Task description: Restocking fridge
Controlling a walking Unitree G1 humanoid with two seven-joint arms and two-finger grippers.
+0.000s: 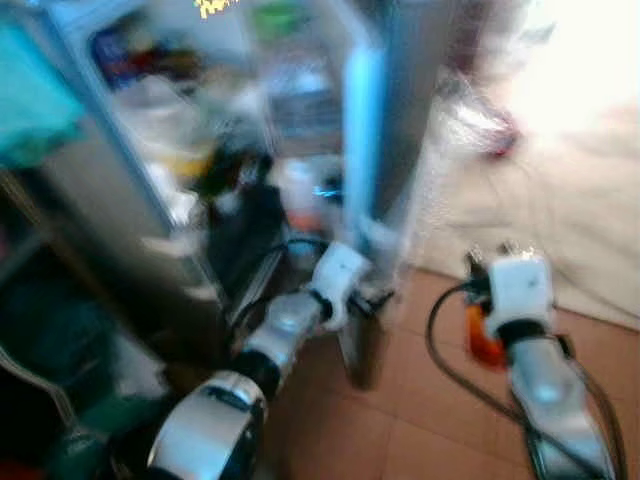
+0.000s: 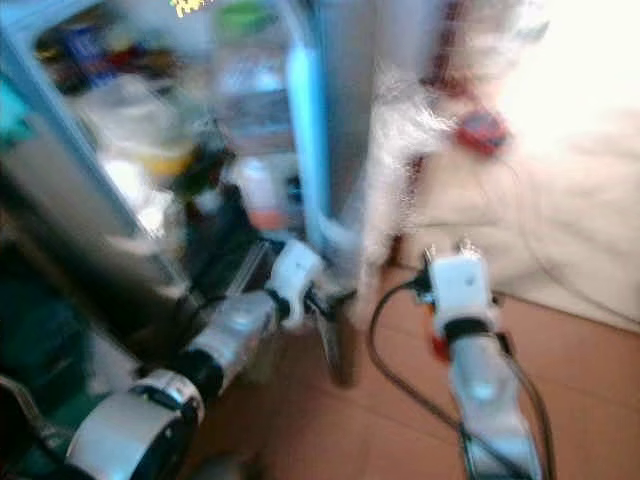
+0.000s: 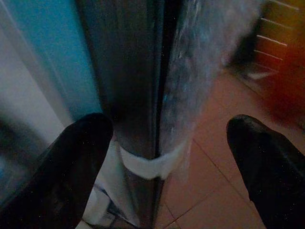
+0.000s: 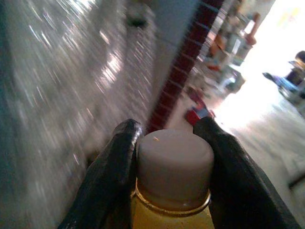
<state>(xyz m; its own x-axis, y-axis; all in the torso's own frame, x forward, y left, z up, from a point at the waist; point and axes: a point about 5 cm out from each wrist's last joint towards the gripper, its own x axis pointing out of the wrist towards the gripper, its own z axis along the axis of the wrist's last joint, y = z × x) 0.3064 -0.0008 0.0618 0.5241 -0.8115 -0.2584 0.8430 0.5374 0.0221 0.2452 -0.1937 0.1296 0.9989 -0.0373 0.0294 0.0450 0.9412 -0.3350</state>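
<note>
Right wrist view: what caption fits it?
Right gripper clamps a yellow bottle by its pale cap.

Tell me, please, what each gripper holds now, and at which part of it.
The right gripper holds a yellow bottle at its white cap, one finger on each side. The left gripper is open, holding nothing, near the fridge door edge.

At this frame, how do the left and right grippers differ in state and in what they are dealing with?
The left gripper is open, its fingers apart on either side of the fridge door's edge; the right gripper is shut on a bottle. The left holds nothing, while the right clamps the bottle at its pale cap. The left is low by the fridge; the right is out over the tiled floor. Both have black fingers.
</note>
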